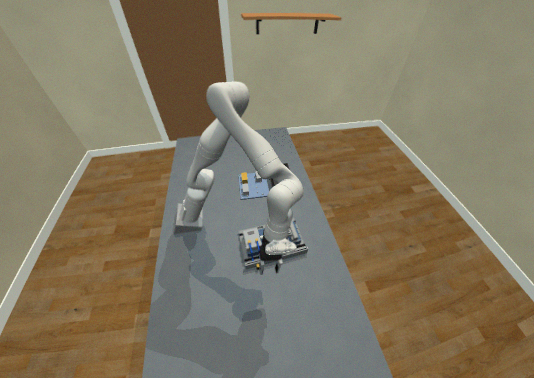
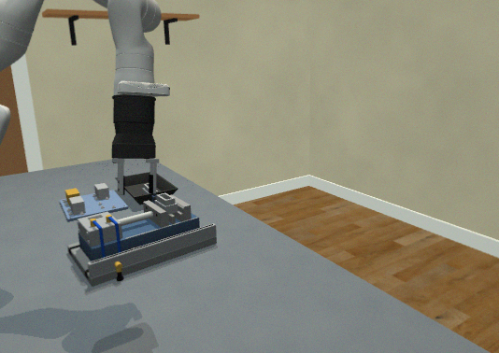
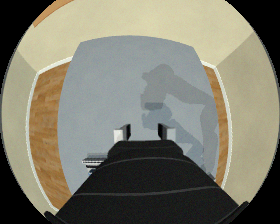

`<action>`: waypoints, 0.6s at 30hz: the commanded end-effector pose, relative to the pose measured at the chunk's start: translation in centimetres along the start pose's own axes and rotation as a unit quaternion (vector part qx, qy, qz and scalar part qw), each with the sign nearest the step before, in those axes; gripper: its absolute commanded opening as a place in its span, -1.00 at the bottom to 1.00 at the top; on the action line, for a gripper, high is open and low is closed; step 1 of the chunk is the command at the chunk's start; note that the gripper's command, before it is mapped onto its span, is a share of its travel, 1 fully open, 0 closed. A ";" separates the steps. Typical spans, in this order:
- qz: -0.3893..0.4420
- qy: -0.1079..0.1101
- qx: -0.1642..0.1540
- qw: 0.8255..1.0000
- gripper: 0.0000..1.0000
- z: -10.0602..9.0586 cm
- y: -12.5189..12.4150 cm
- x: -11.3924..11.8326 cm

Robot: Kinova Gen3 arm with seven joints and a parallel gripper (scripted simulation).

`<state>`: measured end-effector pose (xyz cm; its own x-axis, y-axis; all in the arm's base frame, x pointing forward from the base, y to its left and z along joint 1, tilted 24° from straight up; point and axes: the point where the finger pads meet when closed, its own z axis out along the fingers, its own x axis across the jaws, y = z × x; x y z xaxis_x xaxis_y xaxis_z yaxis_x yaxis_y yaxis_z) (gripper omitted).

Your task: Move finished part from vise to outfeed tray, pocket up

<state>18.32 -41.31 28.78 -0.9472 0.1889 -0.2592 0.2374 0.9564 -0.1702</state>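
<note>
Gripper: fingers spread wide, nothing between them, pointing straight down above the bare table in front of the vise.
Part: grey block seated in the vise, behind and just right of the fingers.
Tray: dark, behind the vise, near the part.

A wooden wall shelf on black brackets hangs beside a brown door; small grey and yellow blocks sit on a light-blue plate.
</note>
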 end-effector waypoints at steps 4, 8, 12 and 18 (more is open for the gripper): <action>-0.006 -0.008 -0.003 1.000 1.00 -0.3 1.3 -1.3; -0.006 -0.008 -0.003 1.000 1.00 -0.3 1.3 -1.3; -0.009 -0.015 -0.008 1.000 1.00 -0.4 2.5 -2.4; -0.012 -0.021 -0.013 1.000 1.00 -0.6 3.6 -3.4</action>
<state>21.28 -39.12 29.29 -0.9428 0.1686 -0.2875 0.2190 0.9637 -0.1529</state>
